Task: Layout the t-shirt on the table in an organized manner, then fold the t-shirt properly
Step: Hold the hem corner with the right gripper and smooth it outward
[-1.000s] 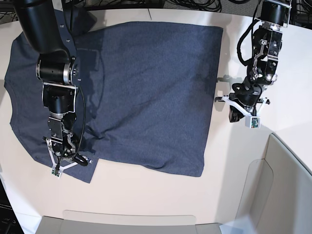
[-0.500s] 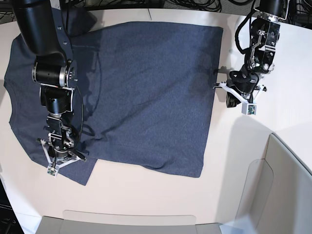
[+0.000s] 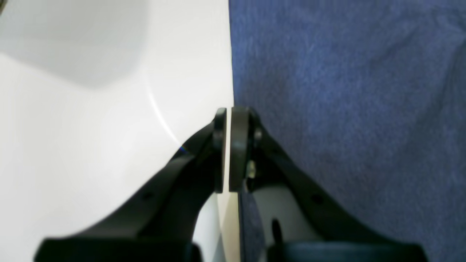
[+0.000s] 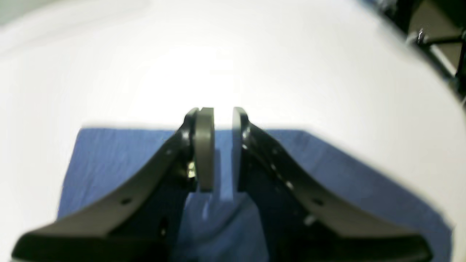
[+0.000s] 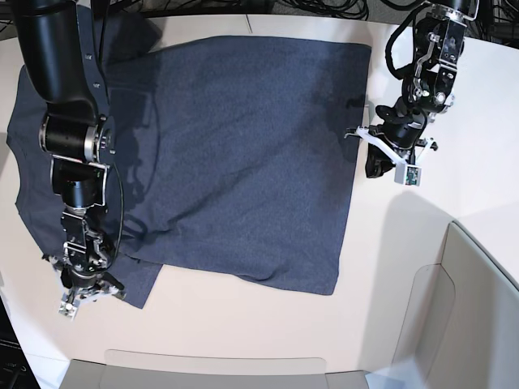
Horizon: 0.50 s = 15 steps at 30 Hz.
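Black right gripper (image 4: 218, 153) jaws are parting over the sleeve, letting go | left gripper (image 3: 225, 145) is staying together, empty, beside the hem | t-shirt (image 5: 243, 154) is lying flat on the table (image 5: 243, 324) | layout nearly done, folding next.

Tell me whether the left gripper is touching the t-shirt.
Cannot tell. In the left wrist view the shut left gripper sits right at the t-shirt edge over the table, but no contact or gap shows plainly.

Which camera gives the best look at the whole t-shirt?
The base view: the t-shirt lies spread across the table, its outline mostly visible. The left wrist view shows only one straight edge of it; the right wrist view shows a blurry patch behind the right gripper.
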Each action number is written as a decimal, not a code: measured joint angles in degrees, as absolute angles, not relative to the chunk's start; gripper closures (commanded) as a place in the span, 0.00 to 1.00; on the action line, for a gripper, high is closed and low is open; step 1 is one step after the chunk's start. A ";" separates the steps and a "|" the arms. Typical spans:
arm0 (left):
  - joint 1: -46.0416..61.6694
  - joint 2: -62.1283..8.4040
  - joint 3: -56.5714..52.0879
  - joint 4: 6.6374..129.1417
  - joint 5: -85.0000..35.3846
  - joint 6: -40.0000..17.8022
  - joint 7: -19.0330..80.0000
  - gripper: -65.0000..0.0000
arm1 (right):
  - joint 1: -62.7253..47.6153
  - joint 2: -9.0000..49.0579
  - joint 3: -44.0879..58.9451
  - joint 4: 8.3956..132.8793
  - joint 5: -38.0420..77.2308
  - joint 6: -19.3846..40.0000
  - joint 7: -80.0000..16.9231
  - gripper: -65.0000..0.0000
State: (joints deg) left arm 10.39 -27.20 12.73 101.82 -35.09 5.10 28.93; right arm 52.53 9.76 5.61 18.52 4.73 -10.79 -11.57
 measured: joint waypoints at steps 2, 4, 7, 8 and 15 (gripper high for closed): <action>11.53 -27.51 11.53 101.84 -35.18 4.51 28.97 0.99 | 51.99 7.94 5.61 18.52 4.75 -10.57 -13.04 0.86; 12.73 -27.68 9.61 101.82 -35.09 4.95 29.26 0.99 | 51.59 5.78 5.61 18.52 4.82 -9.61 -15.38 0.86; 13.02 -28.45 8.23 101.71 -35.00 5.76 29.32 0.99 | 51.86 4.43 5.61 18.52 7.07 -3.18 -21.87 0.86; 12.82 -28.40 8.21 101.73 -35.05 5.74 29.28 0.99 | 51.99 4.45 5.61 18.52 9.02 -2.50 -24.08 0.86; 12.97 -28.32 8.49 101.73 -35.07 5.37 29.17 0.99 | 51.90 7.92 5.61 18.52 20.95 -1.32 -28.86 0.86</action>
State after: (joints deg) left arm 12.97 -28.32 8.49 101.73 -35.07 5.37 29.17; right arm 51.90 7.92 5.61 18.52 20.95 -1.32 -28.86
